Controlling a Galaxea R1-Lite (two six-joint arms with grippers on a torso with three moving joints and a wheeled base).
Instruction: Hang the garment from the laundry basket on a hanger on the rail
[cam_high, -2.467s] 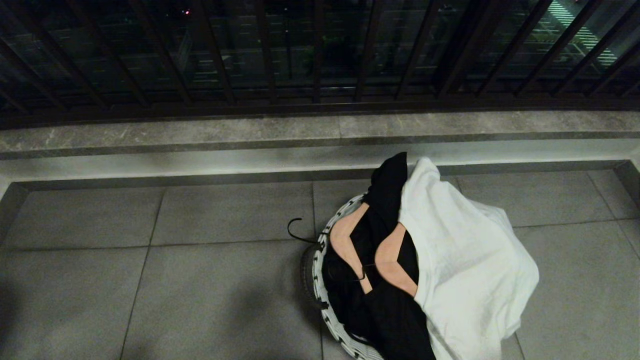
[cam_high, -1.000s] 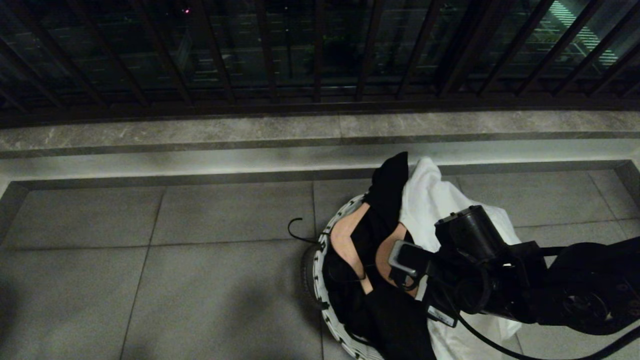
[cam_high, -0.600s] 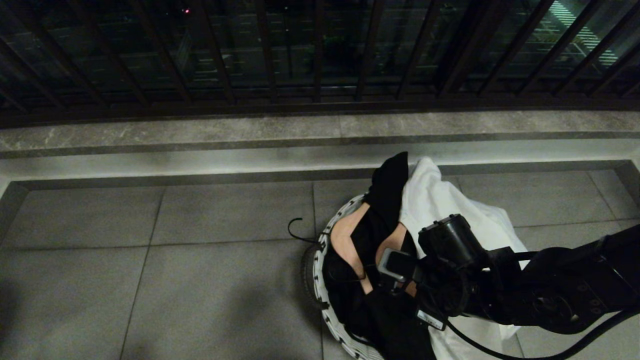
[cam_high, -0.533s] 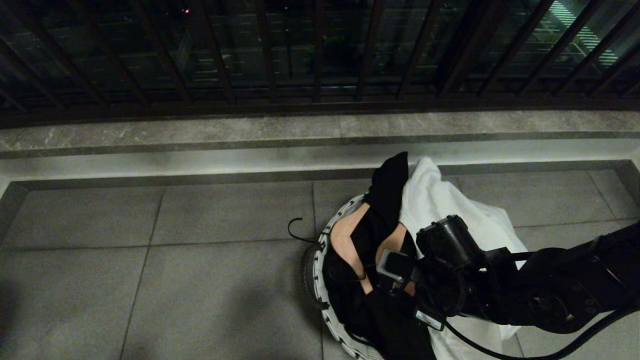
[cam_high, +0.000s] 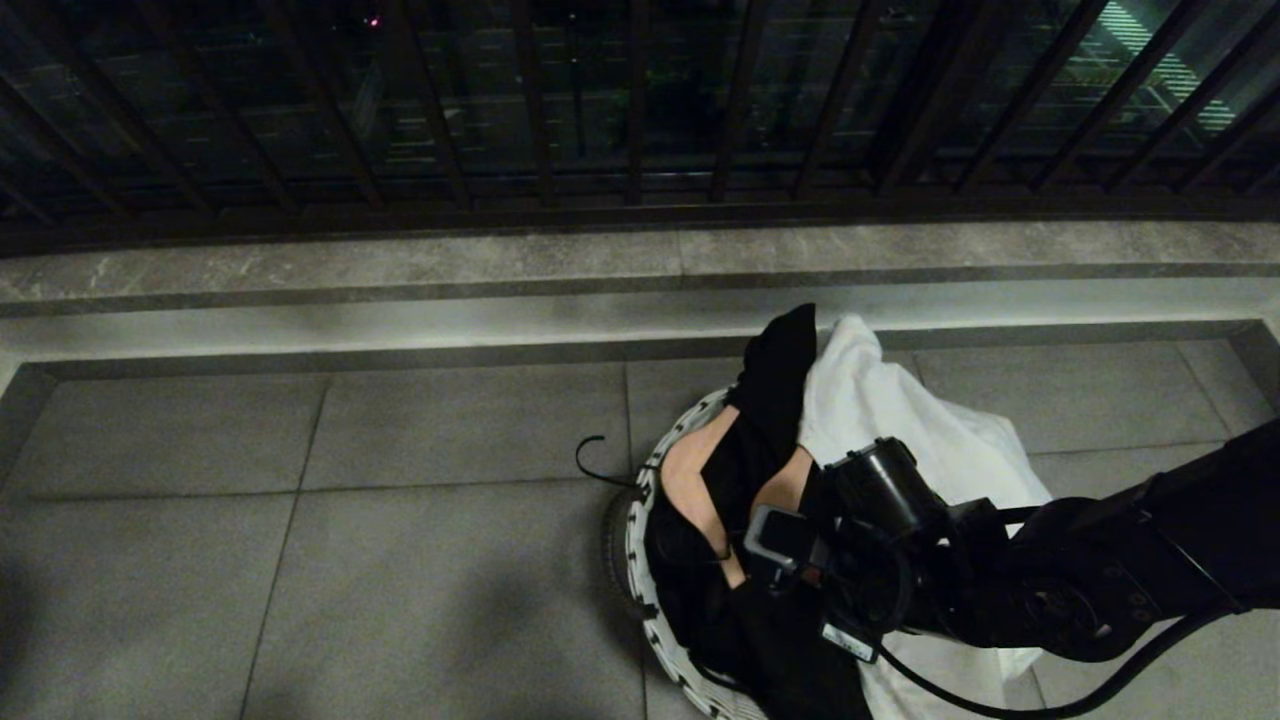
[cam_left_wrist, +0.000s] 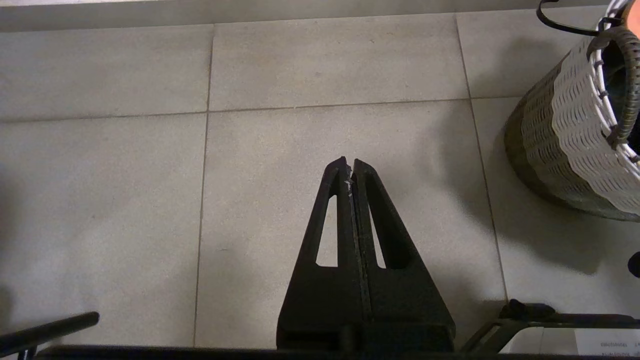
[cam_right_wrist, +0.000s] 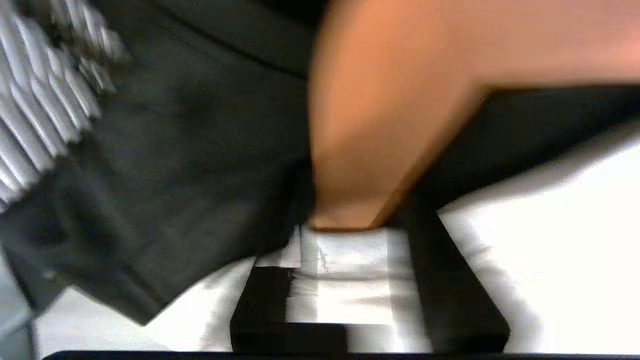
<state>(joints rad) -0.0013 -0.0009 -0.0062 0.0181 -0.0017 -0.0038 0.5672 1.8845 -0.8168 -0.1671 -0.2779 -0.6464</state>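
Observation:
The laundry basket stands on the tiled floor, white weave with a dark pattern, also seen from the side. A black garment and a white garment are draped over it. Two tan wooden hangers lie on the black cloth, one to the left and one to the right. My right gripper reaches down into the basket and is closing on the lower end of the right hanger. My left gripper hangs shut over bare tiles beside the basket. The rail is out of view.
A raised stone ledge and a dark barred balustrade run across the far side. A black wire hook sticks out past the basket's left rim. Grey floor tiles spread to the left.
My right arm came in from the right and lowered over the basket onto the right hanger. Its jaws opened and are now closing around the hanger's end. The garments stayed put.

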